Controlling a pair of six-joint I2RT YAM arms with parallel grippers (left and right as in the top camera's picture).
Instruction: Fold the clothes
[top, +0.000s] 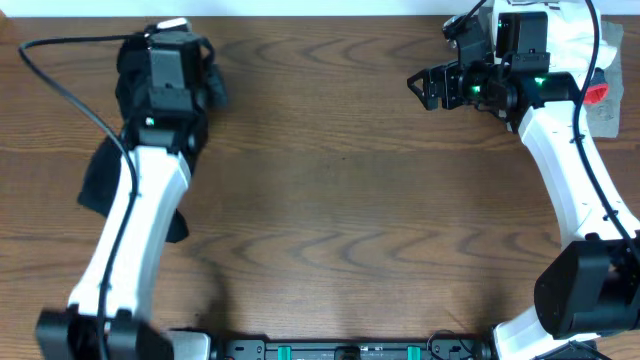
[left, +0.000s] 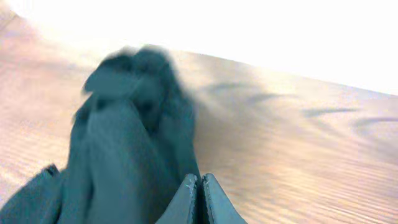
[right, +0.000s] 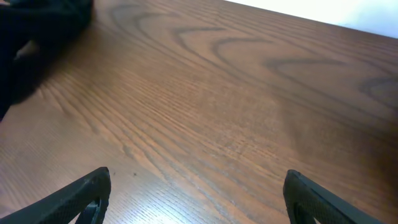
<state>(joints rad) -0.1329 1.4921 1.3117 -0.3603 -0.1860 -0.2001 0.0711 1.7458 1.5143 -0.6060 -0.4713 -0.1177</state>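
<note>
The black T-shirt (top: 100, 185) lies bunched at the far left of the table, mostly under my left arm. A small white part of my left gripper shows at the shirt's far end. In the left wrist view the shirt (left: 124, 137) rises as a blurred crumpled mass just left of my left gripper (left: 200, 186), whose fingers are pressed together with fabric against them. My right gripper (top: 430, 85) is wide open and empty above bare wood at the far right (right: 196, 193). The right wrist view shows the shirt (right: 37, 31) far off at its upper left.
A white garment with a grey print (top: 603, 40) lies at the far right corner behind my right arm, with a small red object (top: 597, 93) beside it. The wooden table (top: 330, 200) spans the view between the arms. A cable (top: 60, 85) loops at the far left.
</note>
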